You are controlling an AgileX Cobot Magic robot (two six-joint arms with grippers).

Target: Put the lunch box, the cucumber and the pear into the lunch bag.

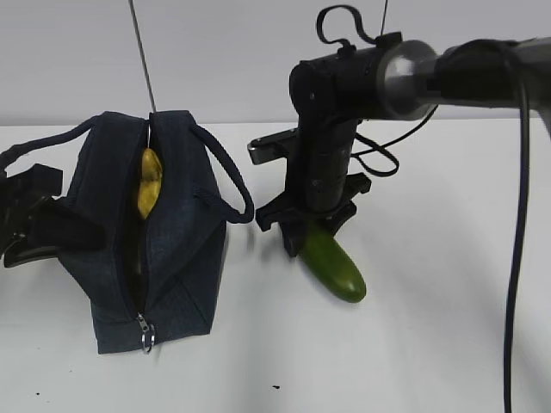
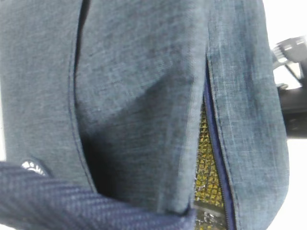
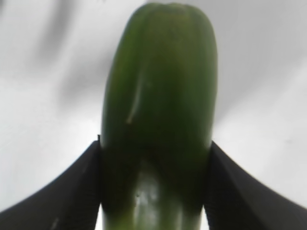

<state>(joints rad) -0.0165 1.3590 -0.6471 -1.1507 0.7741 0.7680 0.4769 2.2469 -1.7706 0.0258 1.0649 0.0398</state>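
White table [image 1: 430,344], plain wall. Cucumber [image 1: 334,264] lies right of lunch bag [image 1: 172,258], long axis diagonal, near end toward camera. My right gripper [image 3: 156,191] straddles its far end, jaws against both sides, half closed. Pear [image 1: 149,182] in bag. Left gripper: clamped shut at bag.

Lunch bag [image 1: 164,241] stands on the table [image 1: 430,344] at left, zipper open along its top, ring pull [image 1: 147,337] at the near end. Pear [image 1: 149,182] sits inside the opening toward the far end. Cucumber [image 1: 334,265] lies on the table right of the bag, apart from it, between the right gripper [image 1: 312,231] fingers [image 3: 72,191]. Left gripper [image 1: 30,219] is at the bag's left side.
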